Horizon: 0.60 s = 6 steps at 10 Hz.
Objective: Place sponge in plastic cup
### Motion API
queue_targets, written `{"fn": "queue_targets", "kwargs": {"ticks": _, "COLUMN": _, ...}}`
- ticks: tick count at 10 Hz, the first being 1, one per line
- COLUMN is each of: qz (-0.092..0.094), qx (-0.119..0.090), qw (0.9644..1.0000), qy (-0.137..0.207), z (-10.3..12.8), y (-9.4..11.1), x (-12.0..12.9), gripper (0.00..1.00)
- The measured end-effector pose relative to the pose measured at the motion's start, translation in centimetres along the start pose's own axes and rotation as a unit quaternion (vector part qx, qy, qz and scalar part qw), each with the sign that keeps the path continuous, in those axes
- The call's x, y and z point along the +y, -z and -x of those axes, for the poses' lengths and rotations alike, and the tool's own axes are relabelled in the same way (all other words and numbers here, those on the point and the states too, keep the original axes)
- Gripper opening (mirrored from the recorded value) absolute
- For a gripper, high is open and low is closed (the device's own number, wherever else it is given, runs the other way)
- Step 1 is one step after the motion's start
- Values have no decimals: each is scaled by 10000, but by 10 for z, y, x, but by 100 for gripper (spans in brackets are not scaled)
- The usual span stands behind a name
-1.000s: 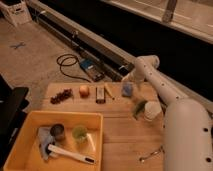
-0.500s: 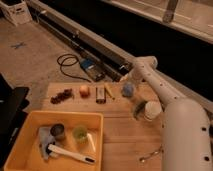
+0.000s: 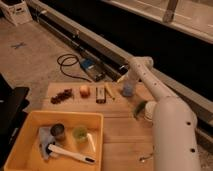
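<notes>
I observe the end effector [image 3: 127, 83] lowered at the far edge of the counter [image 3: 122, 131], jaws standing wide, directly over the blue sponge [image 3: 128, 92]. The sponge rests on the counter; I cannot tell whether it is touched. The plastic cup [image 3: 80, 133] stands upright inside the yellow bin [image 3: 31, 119], well apart, beside a dark tin [image 3: 57, 131].

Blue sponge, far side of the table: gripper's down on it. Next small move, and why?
Probably close the gripper on the small soft blue rectangular sponge: it stands open right at the sponge, which lies on the wooden table, away from the translucent pale-green plastic cup in the yellow bin.
</notes>
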Motion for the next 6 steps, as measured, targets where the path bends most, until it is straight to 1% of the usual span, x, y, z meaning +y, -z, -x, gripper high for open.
{"fn": "queue_targets", "kwargs": {"ticks": 1, "qz": 2, "qx": -71, "qw": 10000, "qy": 31, "z": 2, "y": -4, "x": 0, "gripper": 76}}
{"fn": "queue_targets", "kwargs": {"ticks": 2, "qz": 14, "qx": -155, "qw": 9999, "qy": 68, "z": 5, "y": -9, "x": 2, "gripper": 66}}
{"fn": "queue_targets", "kwargs": {"ticks": 3, "qz": 20, "qx": -216, "qw": 9997, "qy": 82, "z": 6, "y": -12, "x": 6, "gripper": 54}}
{"fn": "queue_targets", "kwargs": {"ticks": 4, "qz": 23, "qx": -242, "qw": 9997, "qy": 97, "z": 7, "y": -13, "x": 8, "gripper": 47}}
{"fn": "queue_targets", "kwargs": {"ticks": 6, "qz": 29, "qx": -265, "qw": 9996, "qy": 122, "z": 8, "y": -13, "x": 9, "gripper": 24}}
